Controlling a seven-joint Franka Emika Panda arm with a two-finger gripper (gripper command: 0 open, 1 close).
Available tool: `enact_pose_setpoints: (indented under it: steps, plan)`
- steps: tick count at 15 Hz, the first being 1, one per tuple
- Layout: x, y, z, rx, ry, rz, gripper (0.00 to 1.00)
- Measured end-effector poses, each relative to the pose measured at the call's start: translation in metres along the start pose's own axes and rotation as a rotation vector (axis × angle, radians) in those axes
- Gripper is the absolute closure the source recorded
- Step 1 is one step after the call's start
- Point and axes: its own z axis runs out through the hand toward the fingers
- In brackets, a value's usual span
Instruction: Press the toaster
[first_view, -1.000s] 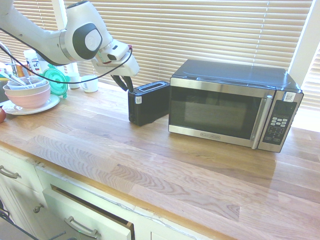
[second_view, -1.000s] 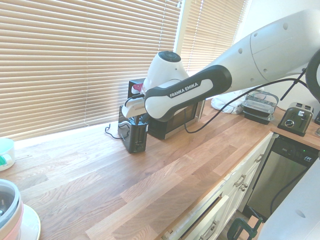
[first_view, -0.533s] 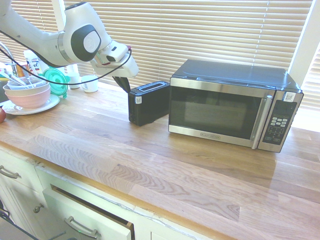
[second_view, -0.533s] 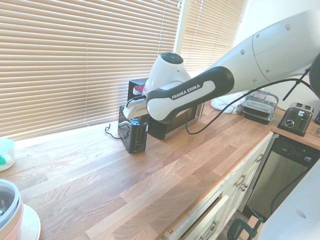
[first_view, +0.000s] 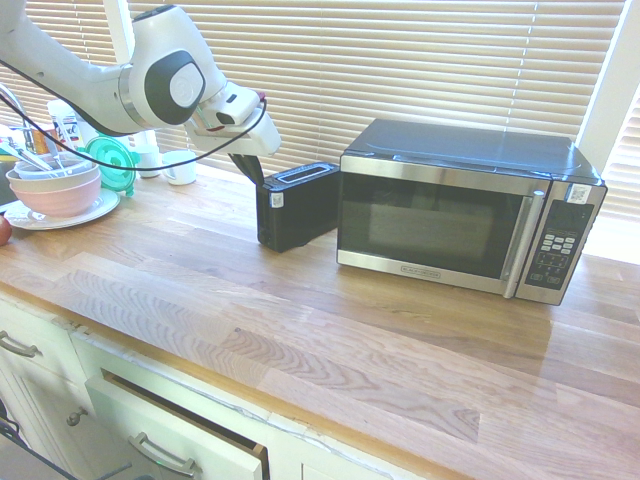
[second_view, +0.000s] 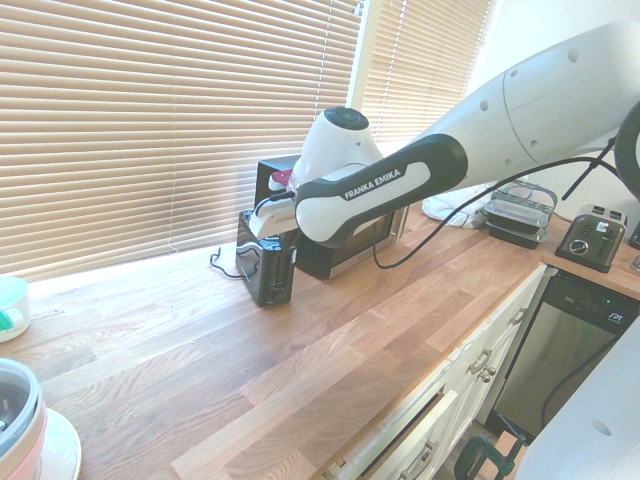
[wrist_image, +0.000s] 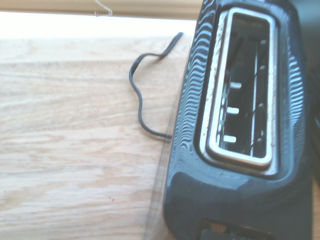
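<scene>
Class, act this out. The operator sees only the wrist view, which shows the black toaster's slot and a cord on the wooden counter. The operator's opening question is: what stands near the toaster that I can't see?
Observer: A silver-and-black microwave stands right beside the toaster, on the side away from the arm.
Operator: How is the pincer set?
Observer: The pincer is shut and slants down over the toaster's sticker end. I cannot tell whether it touches.
Operator: Which sticker?
Observer: A small white sticker on the toaster's long face near one end, towards the counter's front.
</scene>
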Motion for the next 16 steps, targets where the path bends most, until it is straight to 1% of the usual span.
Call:
enact_pose_setpoints:
  steps: [6,13,16]
  plan:
    - [-0.005,0.001,0.018,-0.007,-0.016,-0.005,1.00]
    - [-0.004,0.006,0.058,-0.021,-0.074,-0.011,1.00]
    - [-0.001,0.006,0.060,-0.015,-0.086,-0.014,1.00]
